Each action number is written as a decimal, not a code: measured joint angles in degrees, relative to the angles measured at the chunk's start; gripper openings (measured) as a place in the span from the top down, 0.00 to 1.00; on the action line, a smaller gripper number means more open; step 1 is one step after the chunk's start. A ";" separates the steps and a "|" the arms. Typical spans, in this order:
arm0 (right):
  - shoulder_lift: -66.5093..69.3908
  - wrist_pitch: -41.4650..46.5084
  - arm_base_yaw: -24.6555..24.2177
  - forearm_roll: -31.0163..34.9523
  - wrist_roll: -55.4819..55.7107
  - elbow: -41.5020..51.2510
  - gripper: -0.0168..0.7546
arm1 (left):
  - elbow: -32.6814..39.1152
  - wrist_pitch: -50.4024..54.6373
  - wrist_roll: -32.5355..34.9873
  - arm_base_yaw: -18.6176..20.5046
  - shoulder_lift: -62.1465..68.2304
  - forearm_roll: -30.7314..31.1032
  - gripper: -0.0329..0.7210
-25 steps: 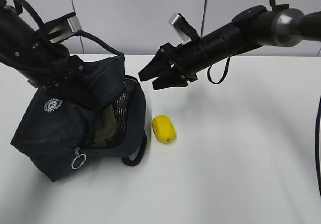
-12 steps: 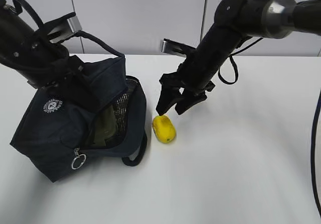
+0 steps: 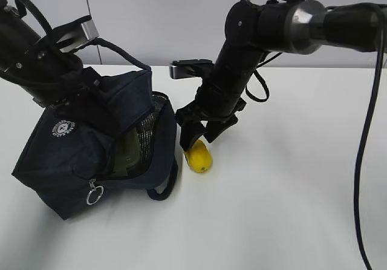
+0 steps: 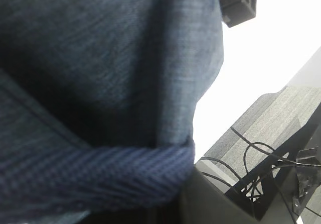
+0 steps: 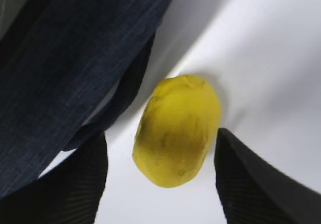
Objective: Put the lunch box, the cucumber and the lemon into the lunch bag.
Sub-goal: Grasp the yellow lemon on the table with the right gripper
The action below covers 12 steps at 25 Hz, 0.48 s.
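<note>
exterior view: one lemon (image 3: 199,157), one lunch bag (image 3: 78,155) (two claws).

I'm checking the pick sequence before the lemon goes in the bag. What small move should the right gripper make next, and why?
Probably close the right gripper on the lemon. Its open fingers stand on either side of the lemon, which lies on the table beside the lunch bag; the wrist view shows gaps on both sides, so nothing is gripped yet.

Right arm bent steeply down, right pincer (image 3: 198,138) spread wide, left pincer (image 3: 81,97) clamped tight, left arm higher
</note>
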 joint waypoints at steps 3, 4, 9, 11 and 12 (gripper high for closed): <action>0.74 -0.23 0.12 -0.84 0.96 0.00 0.34 | 0.00 0.10 0.00 0.00 0.00 0.00 0.97; 1.12 -0.60 0.12 -1.09 1.23 0.00 0.34 | 0.00 0.10 0.00 0.00 0.00 0.00 0.97; 2.14 -2.04 0.12 -1.55 1.83 0.00 0.34 | 0.00 0.10 0.00 0.00 0.00 0.00 0.97; 2.96 -2.04 0.12 -1.55 2.08 0.00 0.34 | 0.00 0.10 0.00 0.00 0.00 0.00 0.97; 3.48 -2.04 0.12 -1.55 2.17 0.00 0.34 | 0.00 0.10 0.00 0.00 0.00 0.00 0.97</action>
